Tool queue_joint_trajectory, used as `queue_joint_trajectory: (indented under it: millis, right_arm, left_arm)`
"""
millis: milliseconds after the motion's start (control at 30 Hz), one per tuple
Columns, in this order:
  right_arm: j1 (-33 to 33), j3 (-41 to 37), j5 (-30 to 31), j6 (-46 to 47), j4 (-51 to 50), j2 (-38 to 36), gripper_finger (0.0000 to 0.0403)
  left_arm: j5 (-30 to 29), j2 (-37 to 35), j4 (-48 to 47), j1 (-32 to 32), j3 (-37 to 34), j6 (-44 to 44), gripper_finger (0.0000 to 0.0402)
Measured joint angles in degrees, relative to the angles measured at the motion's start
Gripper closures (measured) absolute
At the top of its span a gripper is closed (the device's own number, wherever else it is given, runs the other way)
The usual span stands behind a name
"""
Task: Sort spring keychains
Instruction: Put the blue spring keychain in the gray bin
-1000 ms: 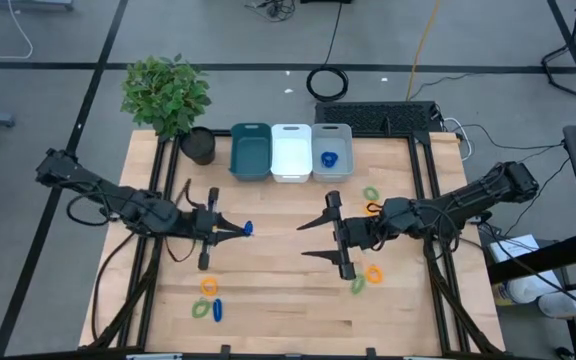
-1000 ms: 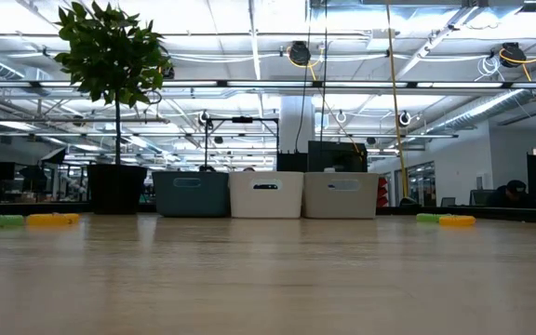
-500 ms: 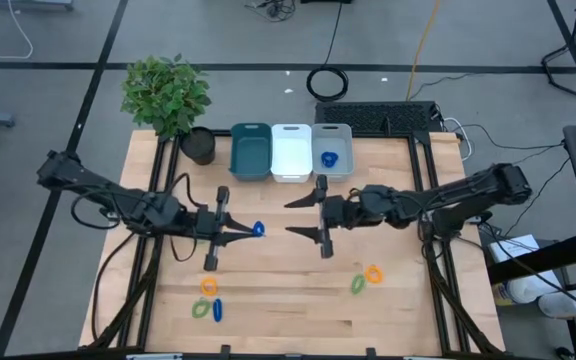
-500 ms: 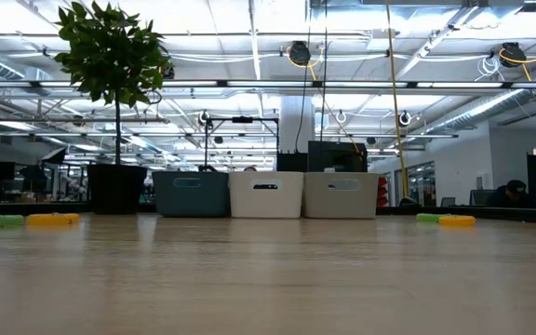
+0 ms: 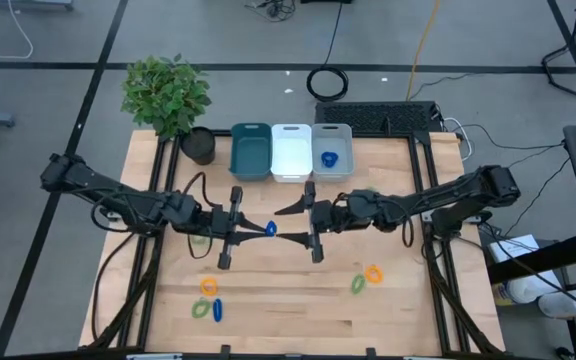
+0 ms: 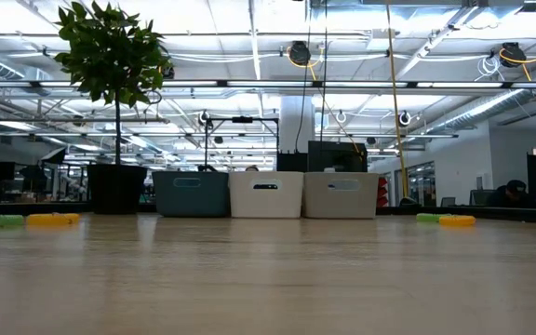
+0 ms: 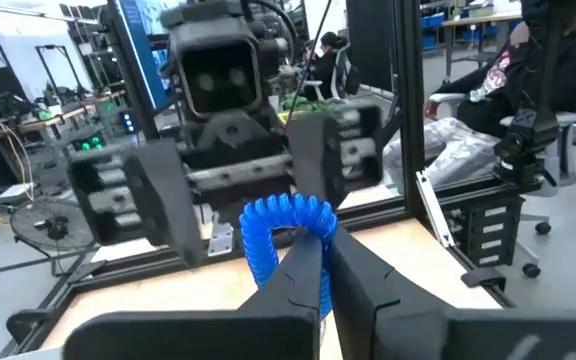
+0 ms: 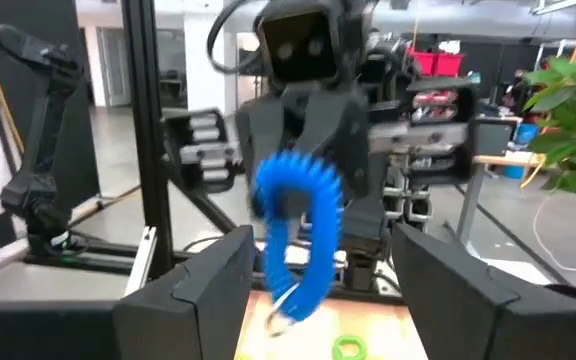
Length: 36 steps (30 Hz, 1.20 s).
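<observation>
Blue spring keychain (image 5: 271, 229) pinched in closed left claw (image 5: 261, 230) mid-bench. Right claw (image 5: 286, 224) has swung in from the right, fingers wide and empty, facing it: handover looks imminent.

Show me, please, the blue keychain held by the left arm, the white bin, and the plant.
blue keychain (image 7: 286, 222), left wrist view, top of its coil.
white bin (image 5: 291, 153), high view, its inner floor.
plant (image 5: 165, 92), high view, middle of the leaves.
</observation>
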Motion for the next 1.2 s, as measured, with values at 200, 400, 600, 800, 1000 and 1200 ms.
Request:
queue_joint_trajectory:
  millis: [200,400,600,800,1000,1200]
  right_arm:
    - [0.02,-0.04,-0.04,1.06,-0.33,0.81,0.0179]
    - [-0.17,-0.05,-2.92,2.57,-0.25,0.92,0.0194]
    - [-0.21,-0.07,-2.71,2.07,0.44,0.96,0.0253]
    - [-0.17,-0.09,-2.99,1.95,-0.52,1.03,0.0346]
    - [-0.18,-0.09,-2.83,1.77,-0.21,1.03,0.0388]
    - [-0.2,-0.09,-2.75,1.78,-1.52,0.85,0.0393]
  left_arm:
    - [0.35,0.24,0.95,0.25,0.0,1.24,0.0396]
    - [0.28,0.23,3.17,0.33,0.0,1.97,0.0396]
    - [-0.11,1.91,3.6,0.34,0.0,1.66,0.0396]
    - [-0.39,3.19,3.75,0.59,0.04,1.58,0.0396]
    - [-0.31,3.17,4.56,0.59,0.04,1.48,0.0396]
    - [-0.28,2.48,4.58,0.59,0.02,0.93,0.0359]
